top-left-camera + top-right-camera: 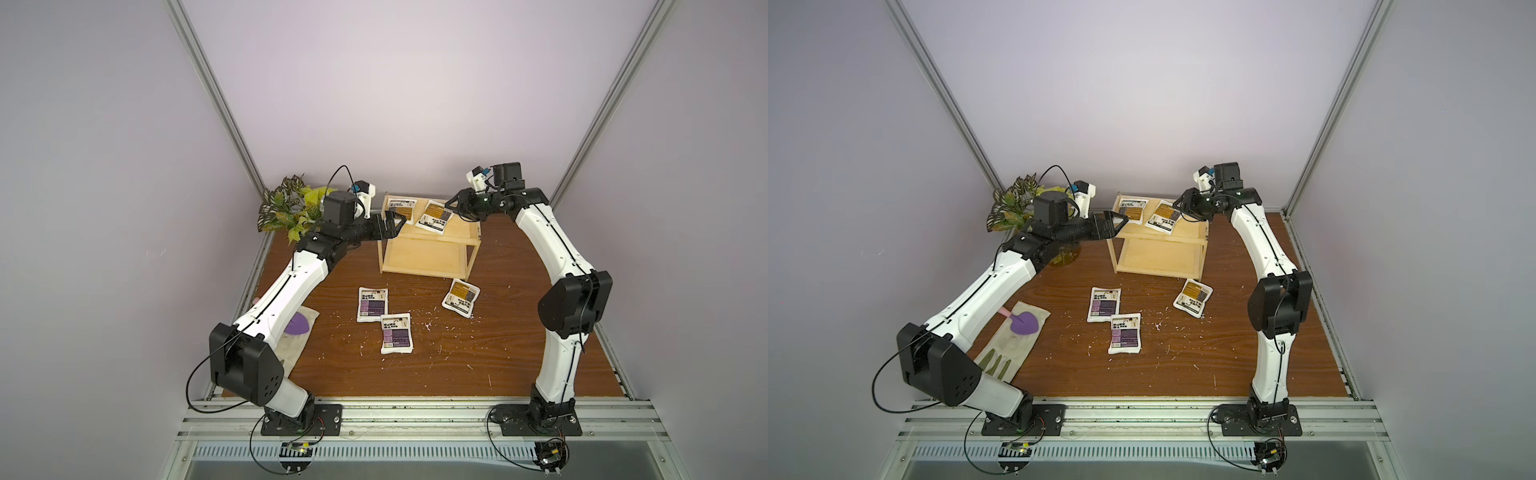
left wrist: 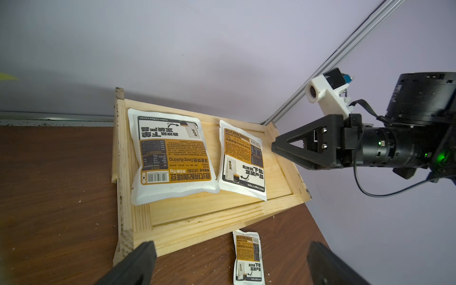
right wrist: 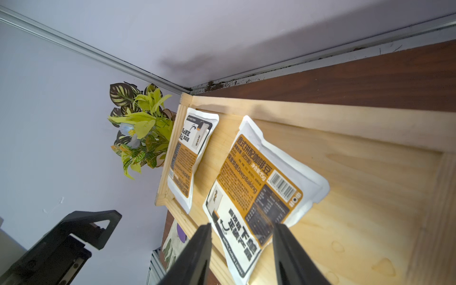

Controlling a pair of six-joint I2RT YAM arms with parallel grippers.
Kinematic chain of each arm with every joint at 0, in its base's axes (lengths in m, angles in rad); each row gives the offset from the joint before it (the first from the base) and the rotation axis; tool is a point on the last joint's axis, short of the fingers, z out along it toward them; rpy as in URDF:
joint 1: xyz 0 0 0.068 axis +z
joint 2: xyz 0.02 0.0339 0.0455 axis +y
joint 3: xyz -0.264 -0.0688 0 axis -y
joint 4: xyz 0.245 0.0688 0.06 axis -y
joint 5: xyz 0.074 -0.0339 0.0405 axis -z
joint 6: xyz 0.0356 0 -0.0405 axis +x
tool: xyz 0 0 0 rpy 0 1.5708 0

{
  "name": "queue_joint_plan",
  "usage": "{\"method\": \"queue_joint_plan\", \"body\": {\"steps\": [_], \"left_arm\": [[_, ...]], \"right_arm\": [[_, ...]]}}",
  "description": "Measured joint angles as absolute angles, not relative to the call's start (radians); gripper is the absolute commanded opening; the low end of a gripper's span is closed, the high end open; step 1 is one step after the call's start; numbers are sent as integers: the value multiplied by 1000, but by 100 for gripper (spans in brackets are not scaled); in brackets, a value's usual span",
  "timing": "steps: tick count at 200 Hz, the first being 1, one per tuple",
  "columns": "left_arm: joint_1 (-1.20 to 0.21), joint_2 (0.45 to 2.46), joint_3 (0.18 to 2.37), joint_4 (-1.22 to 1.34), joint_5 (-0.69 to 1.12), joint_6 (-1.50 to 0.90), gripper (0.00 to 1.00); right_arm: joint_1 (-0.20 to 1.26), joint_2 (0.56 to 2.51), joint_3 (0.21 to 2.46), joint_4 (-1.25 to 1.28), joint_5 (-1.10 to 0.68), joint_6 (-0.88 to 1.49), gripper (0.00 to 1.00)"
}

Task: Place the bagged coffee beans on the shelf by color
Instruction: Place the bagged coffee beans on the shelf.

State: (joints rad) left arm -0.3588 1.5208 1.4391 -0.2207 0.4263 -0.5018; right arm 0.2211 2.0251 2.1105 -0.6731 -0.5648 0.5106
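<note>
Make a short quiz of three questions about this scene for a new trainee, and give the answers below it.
1. True or false: a pouch lies on the lower tier of the shelf.
2. How many purple-label pouches lie on the table? A) one B) two C) three
3. Fill in the blank: the two pouches on the top tier have ______ labels.

Key: 1 false; no pouch shows on that tier. 2 B. 3 orange-brown.
</note>
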Motion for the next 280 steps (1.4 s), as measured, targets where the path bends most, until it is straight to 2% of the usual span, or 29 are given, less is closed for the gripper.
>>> {"method": "queue_joint_plan", "body": {"steps": [57,119,208,280], "left_arm": [[-359,1521,1439,-214,431,-505,100],[-359,1521,1439,-205,442,-512,100],[-363,1521,1433,-201,444,-514,100],[-373,1520,1422,-193,449,-521,100]], "right_arm": [[221,2030,2112,-714,-538,490,57],[230,2032,2102,-720,-529,486,57],[260,2164,2306,-777,-528,485,57],[260,2067,2202,-822,-474,430,57]]}}
